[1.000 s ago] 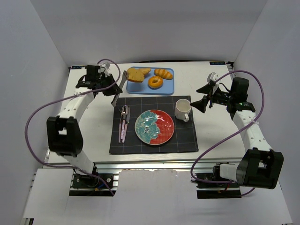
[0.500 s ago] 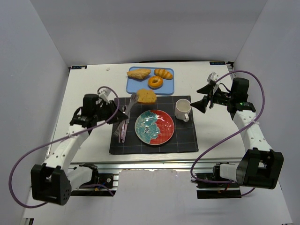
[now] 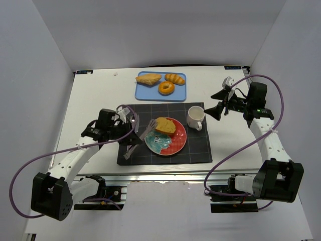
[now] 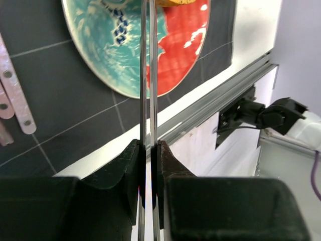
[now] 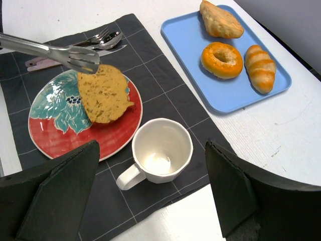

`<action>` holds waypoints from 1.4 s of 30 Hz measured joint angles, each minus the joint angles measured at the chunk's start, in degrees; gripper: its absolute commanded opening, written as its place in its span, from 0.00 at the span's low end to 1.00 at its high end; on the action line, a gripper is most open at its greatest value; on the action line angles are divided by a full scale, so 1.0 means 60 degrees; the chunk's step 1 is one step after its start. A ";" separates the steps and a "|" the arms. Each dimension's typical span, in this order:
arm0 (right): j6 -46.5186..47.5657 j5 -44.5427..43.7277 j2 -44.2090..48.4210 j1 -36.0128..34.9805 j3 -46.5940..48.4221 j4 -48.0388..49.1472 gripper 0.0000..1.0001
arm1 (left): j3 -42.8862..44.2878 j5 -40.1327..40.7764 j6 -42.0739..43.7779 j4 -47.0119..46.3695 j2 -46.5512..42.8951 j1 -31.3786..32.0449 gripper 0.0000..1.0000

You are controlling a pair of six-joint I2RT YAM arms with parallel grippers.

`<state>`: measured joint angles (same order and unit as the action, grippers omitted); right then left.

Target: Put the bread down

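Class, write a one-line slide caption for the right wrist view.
Metal tongs hold a thick golden-brown bread slice over the red-and-teal plate, beside an empty white mug.

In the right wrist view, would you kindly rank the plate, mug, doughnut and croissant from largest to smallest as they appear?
1. plate
2. mug
3. doughnut and croissant: they look about alike, so I would not rank them.

Lab test cell, white enclosure walls (image 3: 45, 60), aluminium frame (image 3: 165, 173)

Bright, even light; soft shadows.
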<state>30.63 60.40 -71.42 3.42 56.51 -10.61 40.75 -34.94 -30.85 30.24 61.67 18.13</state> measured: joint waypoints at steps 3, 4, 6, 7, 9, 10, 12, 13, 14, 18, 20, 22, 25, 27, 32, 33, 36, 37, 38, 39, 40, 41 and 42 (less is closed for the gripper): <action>0.0000 -0.0004 0.0000 0.0000 0.0000 0.0000 0.89 | 0.0000 0.0091 0.0149 0.0142 0.0255 0.0076 0.33; 0.0000 -0.0004 0.0000 0.0000 0.0000 0.0000 0.90 | 0.0004 0.0109 0.0197 0.0171 0.0335 0.0106 0.38; 0.0000 -0.0004 0.0000 0.0000 0.0000 0.0000 0.89 | 0.0004 0.0186 0.0259 0.0222 0.0477 0.0175 0.44; 0.0000 -0.0004 0.0000 0.0000 0.0000 0.0000 0.89 | 0.0011 0.0229 0.0284 0.0266 0.0528 0.0204 0.50; 0.0000 -0.0004 0.0000 0.0000 0.0000 0.0000 0.89 | 0.0066 0.0288 0.0331 0.0368 0.0554 0.0233 0.53; 0.0000 -0.0004 0.0000 0.0000 0.0000 -0.0004 0.89 | 0.0124 0.0328 0.0339 0.0419 0.0550 0.0244 0.54; 0.0000 -0.0004 0.0000 0.0000 0.0000 -0.0004 0.89 | 0.0284 0.0437 0.0382 0.0499 0.0546 0.0251 0.55; 0.0000 -0.0004 0.0000 0.0000 0.0000 0.0000 0.89 | 0.0382 0.0506 0.0397 0.0539 0.0543 0.0251 0.55; 0.0000 -0.0004 -0.0004 0.0000 0.0000 0.0000 0.89 | 0.0474 0.0576 0.0419 0.0583 0.0543 0.0251 0.54; -0.0004 0.0000 -0.0036 0.0000 0.0000 0.0000 0.89 | 0.0841 0.1045 0.0423 0.0809 0.0546 0.0251 0.51; 0.0000 0.0000 -0.0036 0.0000 0.0000 0.0000 0.89 | 0.1096 0.1275 0.0386 0.0896 0.0557 0.0251 0.48; 0.0011 0.0000 -0.0036 0.0000 0.0000 0.0000 0.89 | 0.1461 0.1472 0.0302 0.0903 0.0616 0.0251 0.45; 0.0044 0.0000 -0.0036 0.0022 0.0000 0.0000 0.89 | 0.2186 0.1643 0.0109 0.0823 0.0834 0.0251 0.41; 0.0047 0.0004 -0.0036 0.0047 0.0000 0.0000 0.89 | 0.2779 0.1701 -0.0062 0.0586 0.1147 0.0251 0.40; 0.0029 0.0044 -0.0036 0.0055 -0.0011 0.0025 0.89 | 0.4116 0.1803 -0.0670 -0.0761 0.2645 0.0251 0.38; 0.0029 0.0044 -0.0036 0.0055 -0.0011 0.0033 0.89 | 0.4411 0.1825 -0.0758 -0.1042 0.3140 0.0251 0.38; 0.0025 0.0051 -0.0036 0.0055 -0.0011 0.0062 0.89 | 0.5759 0.2109 -0.0790 -0.1362 0.4889 0.0273 0.39; 0.0029 0.0062 -0.0036 0.0055 -0.0011 0.0080 0.89 | 0.6273 0.2273 -0.0703 -0.1235 0.5461 0.0280 0.40; 0.0029 0.0073 -0.0033 0.0055 -0.0015 0.0084 0.90 | 0.6874 0.2470 -0.0576 -0.1045 0.6058 0.0288 0.42; 0.0029 0.0076 -0.0033 0.0055 -0.0015 0.0098 0.89 | 0.7475 0.2718 -0.0426 -0.0918 0.6652 0.0291 0.42; 0.0029 0.0084 -0.0033 0.0055 -0.0025 0.0117 0.89 | 0.7894 0.2867 -0.0331 -0.0831 0.7104 0.0295 0.43; 0.0029 0.0091 -0.0033 0.0055 -0.0029 0.0117 0.89 | 0.8207 0.2994 -0.0244 -0.0761 0.7482 0.0295 0.44; 0.0029 0.0098 -0.0033 0.0055 -0.0033 0.0127 0.89 | 0.8419 0.3064 -0.0178 -0.0688 0.7759 0.0291 0.45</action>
<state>30.81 60.99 -71.61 3.75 56.31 -9.85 91.26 -16.56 -31.92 26.11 108.22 19.88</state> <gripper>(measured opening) 0.895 0.436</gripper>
